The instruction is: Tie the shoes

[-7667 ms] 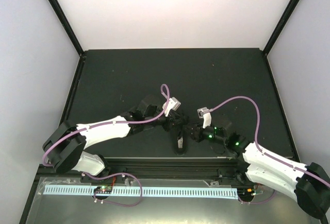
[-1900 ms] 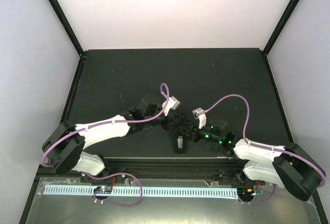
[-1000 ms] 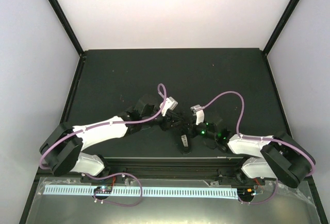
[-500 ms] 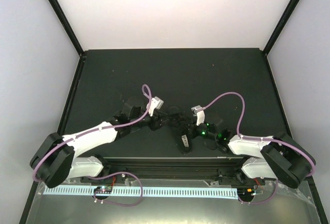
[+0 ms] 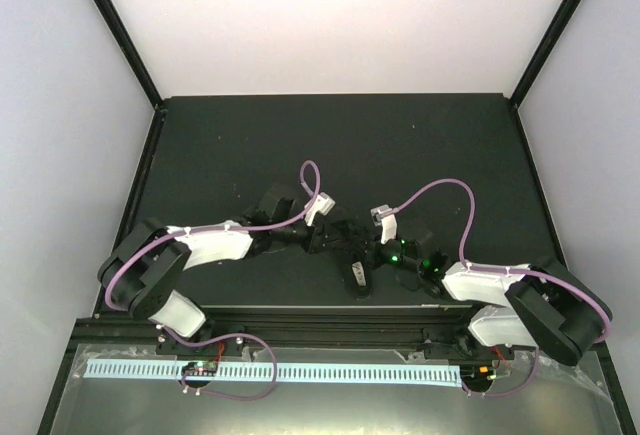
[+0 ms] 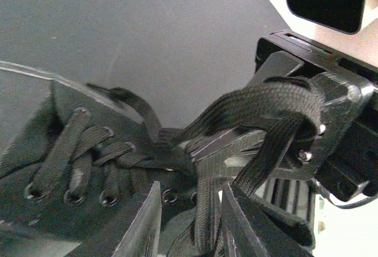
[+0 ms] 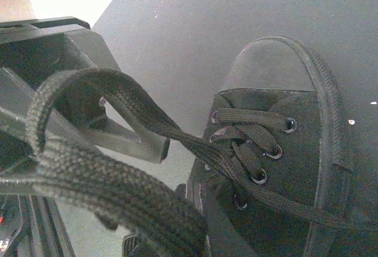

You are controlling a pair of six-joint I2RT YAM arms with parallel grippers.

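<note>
Left wrist view: left gripper (image 6: 192,227) narrowly open, laces (image 6: 207,210) of the shoe (image 6: 71,198) passing between its fingers. Opposite, the right gripper (image 6: 313,121) pinches a loop of them.

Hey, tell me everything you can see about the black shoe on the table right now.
The shoe is small and all black, canvas-looking, with a smooth rounded toe cap, metal eyelets and flat woven laces. It sits sole-down on the dark table near the front edge. The lace ends rise off it: one strand loops over the right tool, another runs between the left tool's parted fingers.
</note>
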